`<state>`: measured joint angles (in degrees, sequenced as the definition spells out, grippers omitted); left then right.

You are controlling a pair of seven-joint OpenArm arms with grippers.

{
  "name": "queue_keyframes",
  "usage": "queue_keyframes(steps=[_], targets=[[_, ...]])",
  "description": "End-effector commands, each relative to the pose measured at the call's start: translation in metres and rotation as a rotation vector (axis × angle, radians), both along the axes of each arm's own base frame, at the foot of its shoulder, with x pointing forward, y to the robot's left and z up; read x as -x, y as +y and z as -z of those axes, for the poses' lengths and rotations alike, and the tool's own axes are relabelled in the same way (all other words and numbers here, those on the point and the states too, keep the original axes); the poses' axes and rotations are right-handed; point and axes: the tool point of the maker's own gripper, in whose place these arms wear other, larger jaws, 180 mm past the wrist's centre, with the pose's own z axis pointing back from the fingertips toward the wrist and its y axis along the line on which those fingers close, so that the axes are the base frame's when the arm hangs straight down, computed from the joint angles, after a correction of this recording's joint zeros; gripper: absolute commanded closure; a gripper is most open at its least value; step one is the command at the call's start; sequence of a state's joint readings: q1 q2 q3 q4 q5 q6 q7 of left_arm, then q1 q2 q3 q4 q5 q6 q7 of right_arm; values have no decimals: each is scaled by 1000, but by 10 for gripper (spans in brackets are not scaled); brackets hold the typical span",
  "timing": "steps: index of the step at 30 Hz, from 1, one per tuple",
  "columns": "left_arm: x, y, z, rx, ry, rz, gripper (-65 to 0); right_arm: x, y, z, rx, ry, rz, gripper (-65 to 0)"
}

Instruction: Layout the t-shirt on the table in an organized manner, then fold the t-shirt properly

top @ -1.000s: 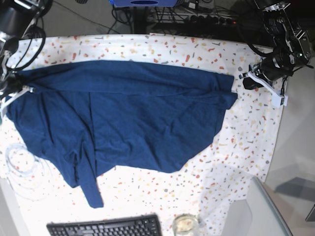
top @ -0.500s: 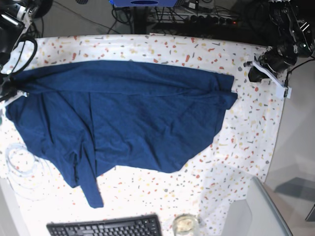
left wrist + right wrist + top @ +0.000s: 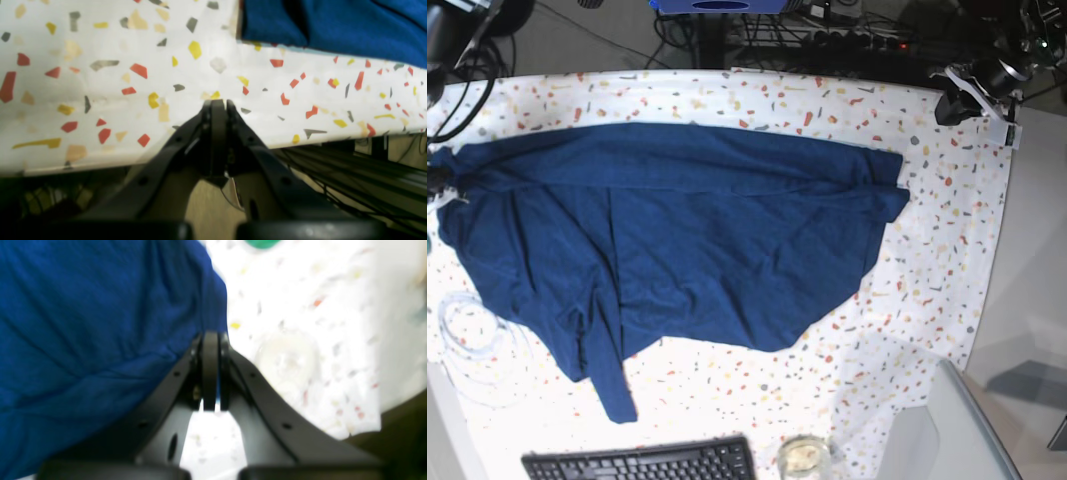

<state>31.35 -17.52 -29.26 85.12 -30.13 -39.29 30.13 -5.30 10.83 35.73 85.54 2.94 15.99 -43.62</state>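
T-shirt (image 3: 677, 230) spread on table (image 3: 927, 290), crumpled

Table (image 3: 947, 250) with speckled white cloth; t-shirt (image 3: 687, 240) spread on it, keyboard (image 3: 642, 462), glass (image 3: 803, 456), cable coil (image 3: 472, 335) at edges.

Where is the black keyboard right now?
In the base view the black keyboard sits at the bottom edge, left of the middle, on the table. The dark blue t-shirt lies above it, and a small glass jar is just to its right.
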Motion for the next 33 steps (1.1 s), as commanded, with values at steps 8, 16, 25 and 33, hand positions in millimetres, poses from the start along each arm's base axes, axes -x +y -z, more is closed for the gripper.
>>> queue_keyframes(steps=[8,16,25,33], targets=[[2,-19,11,-42,6,52,0,29,3,13,-23,98,19,0],[0,-18,10,-45,2,51,0,62,-34,40,-66,177,147,0],[0,-18,11,-45,6,52,0,65,-58,73,-109,198,190,0],[1,-17,12,-44,9,49,0,49,-72,79,-123,149,213,0]])
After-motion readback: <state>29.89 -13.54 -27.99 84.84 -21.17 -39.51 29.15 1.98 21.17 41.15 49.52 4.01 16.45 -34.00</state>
